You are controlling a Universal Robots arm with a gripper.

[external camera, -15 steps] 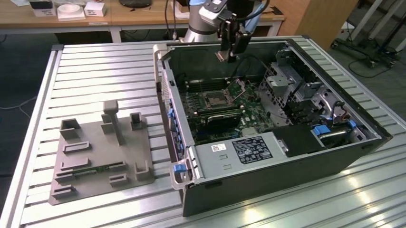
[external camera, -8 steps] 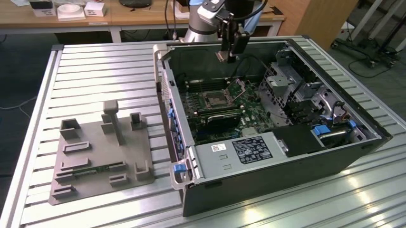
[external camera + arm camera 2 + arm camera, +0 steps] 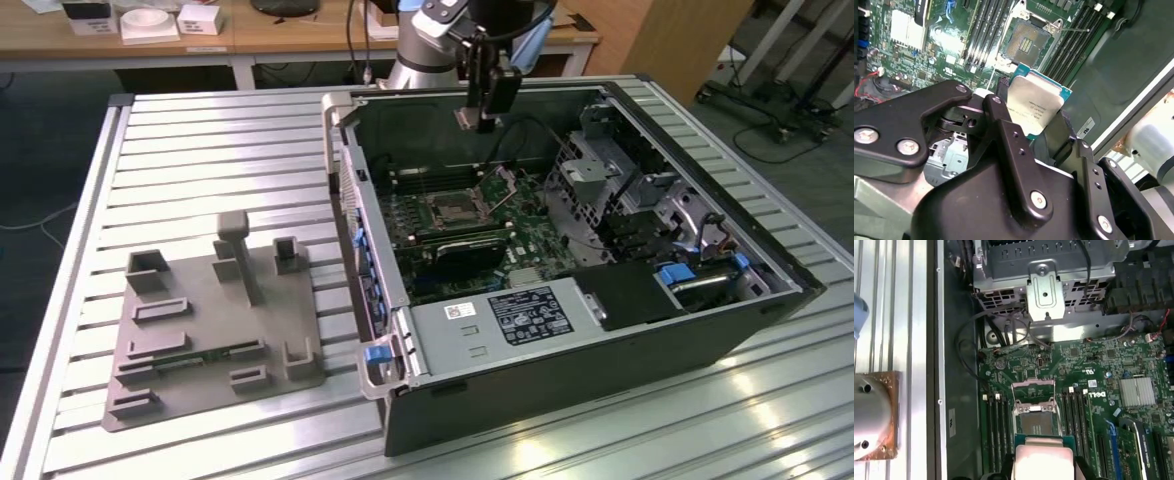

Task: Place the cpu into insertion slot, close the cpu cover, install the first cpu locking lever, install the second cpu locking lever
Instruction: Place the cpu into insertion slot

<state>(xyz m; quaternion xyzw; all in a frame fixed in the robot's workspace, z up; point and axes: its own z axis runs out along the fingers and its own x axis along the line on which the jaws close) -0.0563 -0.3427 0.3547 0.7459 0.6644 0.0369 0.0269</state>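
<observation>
The gripper [image 3: 1031, 114] was clamped on the cpu [image 3: 1035, 100], its black fingers [image 3: 1004, 125] pressing opposite edges of the small silver-topped chip, which was carried in the air and tilted, touching nothing else. In the exterior view the gripper [image 3: 483, 118] hung above the open computer case [image 3: 561, 372], over the green circuit board. Below the chip and well apart from it, the insertion slot [image 3: 1026, 42] lay bare, its dark pin field showing inside the shiny rim. At the slot's far edge, in the first wrist view, the cpu cover [image 3: 1034, 389] stood swung up, and a thin locking lever [image 3: 1074, 30] sat unlatched beside the socket. By these pictures the first step was under way, with the chip gripped but not seated. The cover and both levers were not yet closed. A grey moulded holder [image 3: 200, 330] rested on the slatted table [image 3: 200, 130] beside the case.
</observation>
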